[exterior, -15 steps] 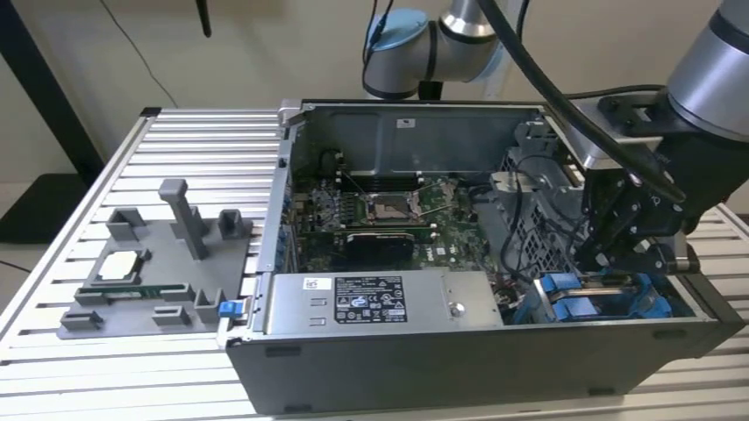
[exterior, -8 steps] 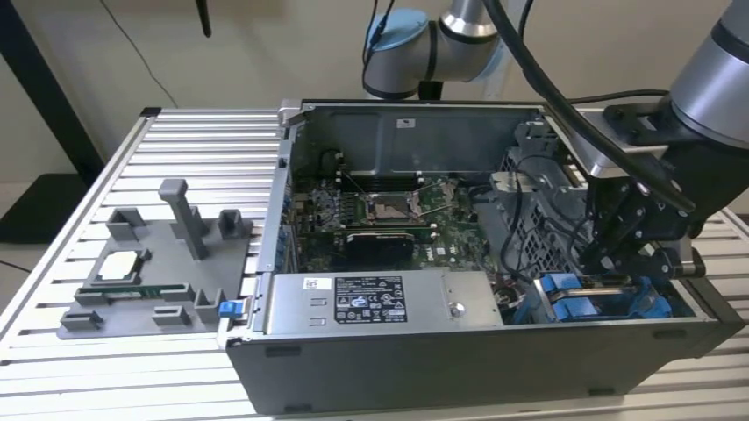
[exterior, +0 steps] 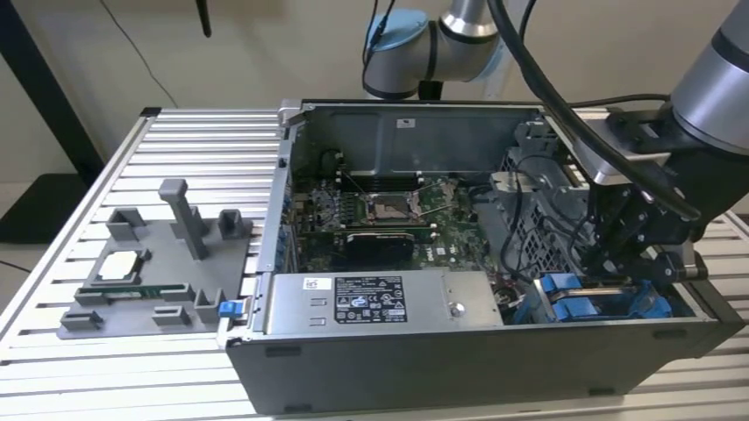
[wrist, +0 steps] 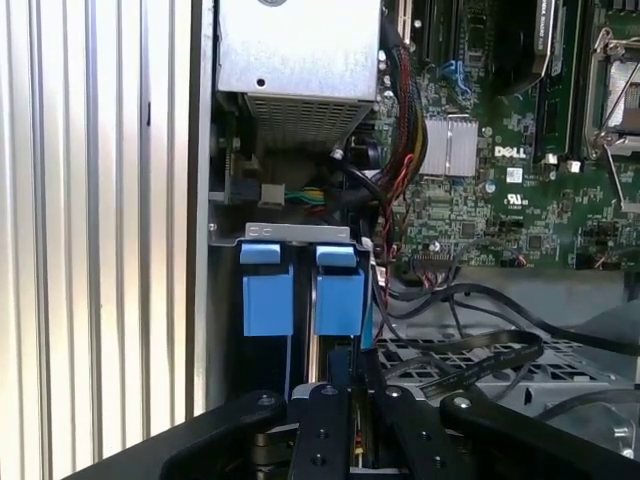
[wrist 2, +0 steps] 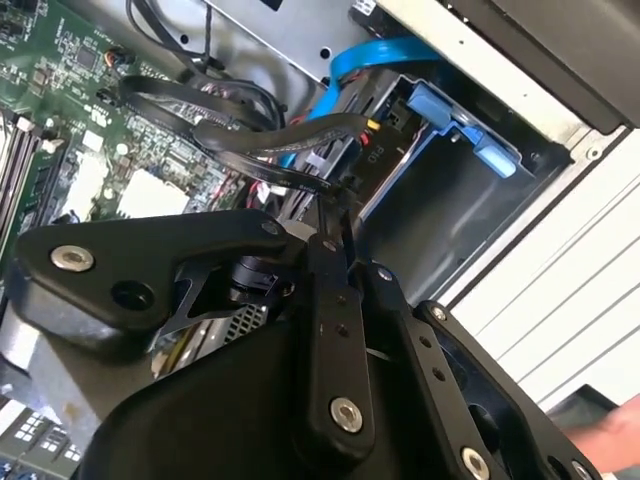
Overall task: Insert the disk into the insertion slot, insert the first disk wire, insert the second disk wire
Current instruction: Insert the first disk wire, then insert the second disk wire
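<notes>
First wrist view, two blue carrier tabs (wrist: pixel 305 290), one gripper (wrist: pixel 345 400) beside

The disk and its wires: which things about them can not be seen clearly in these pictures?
- The disk: in the first wrist view blue carrier tabs show in the insertion slot; the drive body below is hidden.
- The gripper: its own links cover the tips in both wrist views.
- The black wire: in the second wrist view its plug end sits in shadow, so seating is unclear.
- In the exterior view the arm covers part of the drive cage.
</notes>
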Tool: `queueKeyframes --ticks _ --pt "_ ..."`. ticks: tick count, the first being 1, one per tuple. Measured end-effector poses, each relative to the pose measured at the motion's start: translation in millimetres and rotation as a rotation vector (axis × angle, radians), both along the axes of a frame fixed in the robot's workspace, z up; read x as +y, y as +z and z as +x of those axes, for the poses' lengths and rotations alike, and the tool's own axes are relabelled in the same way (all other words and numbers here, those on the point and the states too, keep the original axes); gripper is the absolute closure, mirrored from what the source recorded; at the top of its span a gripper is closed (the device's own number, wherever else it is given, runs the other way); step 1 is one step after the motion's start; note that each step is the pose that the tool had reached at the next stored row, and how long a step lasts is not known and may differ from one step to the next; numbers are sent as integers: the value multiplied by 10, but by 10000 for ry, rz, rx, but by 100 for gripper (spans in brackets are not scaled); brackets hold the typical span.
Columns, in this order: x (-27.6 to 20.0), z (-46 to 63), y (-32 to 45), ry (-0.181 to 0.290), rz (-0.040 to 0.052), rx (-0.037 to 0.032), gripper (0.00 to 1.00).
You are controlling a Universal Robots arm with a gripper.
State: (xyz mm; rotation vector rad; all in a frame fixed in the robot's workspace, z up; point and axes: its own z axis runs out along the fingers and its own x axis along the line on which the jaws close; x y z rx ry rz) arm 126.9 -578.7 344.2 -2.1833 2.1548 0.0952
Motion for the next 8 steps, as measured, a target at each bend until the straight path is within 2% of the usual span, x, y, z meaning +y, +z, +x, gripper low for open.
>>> queueKeyframes --ticks 8 --pt "0 13 -18 1 -1 0 100"
